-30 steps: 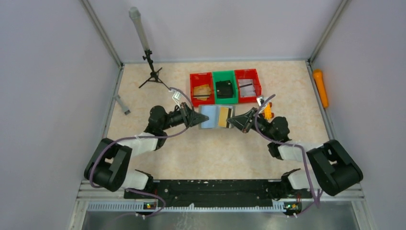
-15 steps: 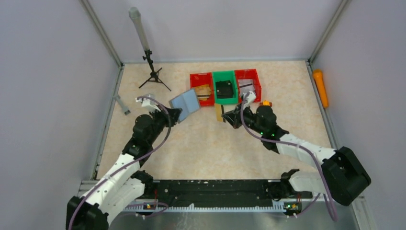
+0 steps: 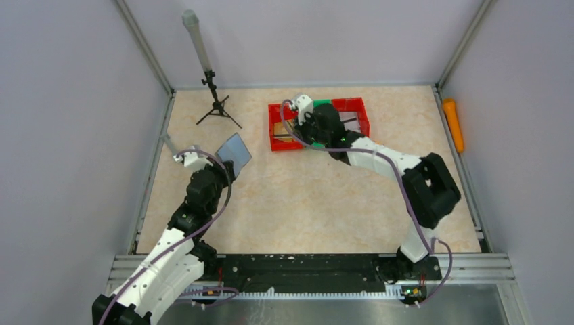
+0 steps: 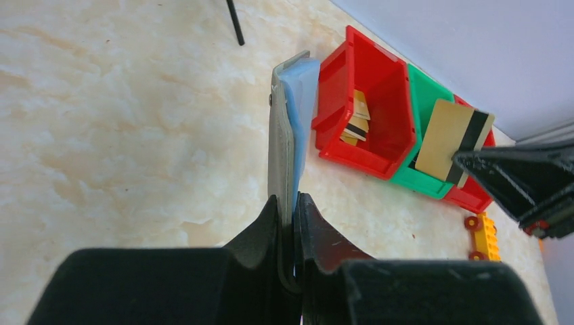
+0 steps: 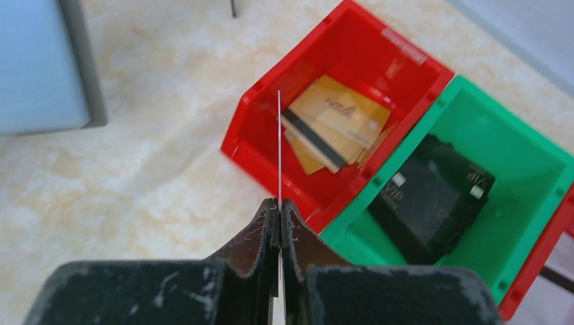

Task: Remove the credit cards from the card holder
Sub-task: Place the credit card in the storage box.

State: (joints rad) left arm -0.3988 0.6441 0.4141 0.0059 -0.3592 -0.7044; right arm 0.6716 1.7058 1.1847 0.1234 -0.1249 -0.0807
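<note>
A marbled beige table [image 3: 304, 196] carries a row of three small bins; the red bin [image 5: 304, 64] at the left end of that row is the reference point here. The left gripper [image 4: 294, 203] sits well to the left of the red bin and somewhat nearer the arm bases. Its two black fingers are pinched almost together on the lower edge of the card holder [image 4: 285, 135]. The holder is folded, grey outside with a pale blue layer showing. It rises on edge out of the fingertips, its far end pointing towards the red bin's left wall without touching it, and it appears clear of the table. The right gripper [image 5: 279, 203] hovers over the red bin's near wall, its fingers pressed fully together on one credit card [image 4: 450, 139]. This card is gold with a black stripe and projects straight out past the fingertips. From the right wrist view it shows only as a thin line, edge-on, above the bin's rim. Inside the red bin lie several more gold credit cards [image 5: 338, 115] in a loose pile. Directly right of the red bin stands a green bin [image 5: 474, 115] holding a pile of black cards, and beyond that is a second red bin [image 3: 359, 105].
</note>
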